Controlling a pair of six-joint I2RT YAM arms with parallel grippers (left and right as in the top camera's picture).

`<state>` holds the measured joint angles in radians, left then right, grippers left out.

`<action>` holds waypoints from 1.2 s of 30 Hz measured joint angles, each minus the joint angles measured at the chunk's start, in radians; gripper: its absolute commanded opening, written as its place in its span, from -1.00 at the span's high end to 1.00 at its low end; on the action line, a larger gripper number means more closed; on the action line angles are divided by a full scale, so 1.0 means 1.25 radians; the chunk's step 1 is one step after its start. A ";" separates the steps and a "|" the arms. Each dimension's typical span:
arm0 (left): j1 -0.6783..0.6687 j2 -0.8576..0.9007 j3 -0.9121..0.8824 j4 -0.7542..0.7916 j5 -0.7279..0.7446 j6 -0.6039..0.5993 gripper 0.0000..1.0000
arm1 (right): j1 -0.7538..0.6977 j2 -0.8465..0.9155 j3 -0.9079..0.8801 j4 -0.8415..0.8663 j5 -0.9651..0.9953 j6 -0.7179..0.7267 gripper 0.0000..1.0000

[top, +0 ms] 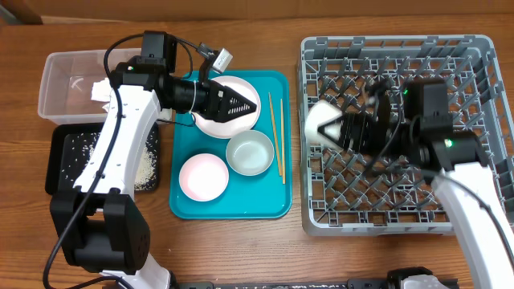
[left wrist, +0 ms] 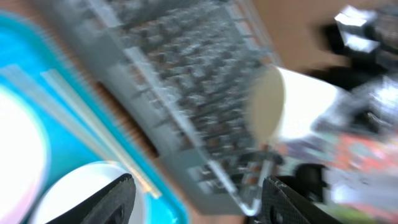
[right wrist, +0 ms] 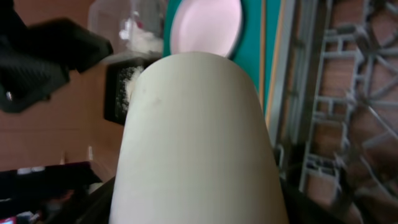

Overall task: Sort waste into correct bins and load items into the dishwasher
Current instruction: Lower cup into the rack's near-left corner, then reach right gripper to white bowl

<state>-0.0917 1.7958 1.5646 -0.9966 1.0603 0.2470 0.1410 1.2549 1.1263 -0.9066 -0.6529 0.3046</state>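
**Inspector:** Largest items first.

**Clerk:** The dish rack is recorded on the right of the tabletop, with the teal tray just beside it on the left. The clear tub is noted at far left, with crumpled white paper inside. The black tray is set just beside the tub, and rice grains are scattered in it.

**Inspector:** Dishes?

**Clerk:** Logged on the teal tray are a plate, a grey bowl, a pink bowl, and two chopsticks along its right side.

**Inspector:** The arms?

**Clerk:** The left fingers are held over the plate, spread apart, with nothing between them. The right fingers are clamped on the cup. The cup is carried on its side above the rack's left edge, mouth turned toward the teal tray.
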 measured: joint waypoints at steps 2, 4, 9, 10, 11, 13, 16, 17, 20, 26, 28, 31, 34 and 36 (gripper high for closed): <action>0.000 0.000 0.000 0.024 -0.107 -0.045 -0.33 | 0.056 -0.041 0.019 -0.090 0.108 0.025 -0.20; 0.000 0.000 0.000 0.044 -0.222 -0.089 -0.32 | 0.117 -0.065 0.029 -0.173 0.199 0.062 -0.20; 0.000 0.000 0.000 0.047 -0.401 -0.136 -0.32 | 0.251 -0.042 0.031 -0.318 0.358 0.171 -0.20; 0.000 0.000 0.000 0.047 -0.423 -0.139 -0.32 | 0.269 -0.030 0.031 -0.336 0.380 0.193 -0.20; 0.000 0.000 0.000 0.047 -0.441 -0.141 -0.31 | 0.283 -0.018 0.031 -0.351 0.394 0.209 -0.20; 0.000 0.000 0.000 0.046 -0.471 -0.147 -0.31 | 0.304 0.008 0.031 -0.379 0.424 0.243 -0.20; 0.000 0.000 0.000 0.046 -0.494 -0.152 -0.31 | 0.313 0.046 0.031 -0.382 0.454 0.272 -0.20; 0.000 0.000 0.000 0.046 -0.501 -0.152 -0.32 | 0.313 0.068 0.031 -0.379 0.467 0.282 -0.20; 0.000 0.000 0.000 0.040 -0.508 -0.152 -0.33 | 0.313 0.114 0.031 -0.379 0.481 0.290 -0.27; 0.000 0.000 0.000 0.032 -0.515 -0.154 -0.35 | 0.313 0.194 0.031 -0.378 0.487 0.295 -0.74; 0.000 0.000 0.000 0.031 -0.515 -0.154 -0.34 | 0.313 0.195 0.031 -0.374 0.487 0.298 -0.76; 0.000 0.000 0.000 0.032 -0.517 -0.154 -0.33 | 0.312 0.195 0.034 -0.374 0.487 0.298 -0.75; 0.000 0.000 0.000 0.031 -0.517 -0.154 -0.31 | 0.311 0.196 0.118 -0.377 0.487 0.276 -0.68; 0.000 0.000 0.004 0.028 -0.517 -0.154 -0.30 | 0.312 0.197 0.205 -0.345 0.486 0.258 -0.64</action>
<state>-0.0917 1.7958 1.5692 -0.9611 0.4137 0.0540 0.5304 1.5013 1.3827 -1.3384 -0.0452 0.6266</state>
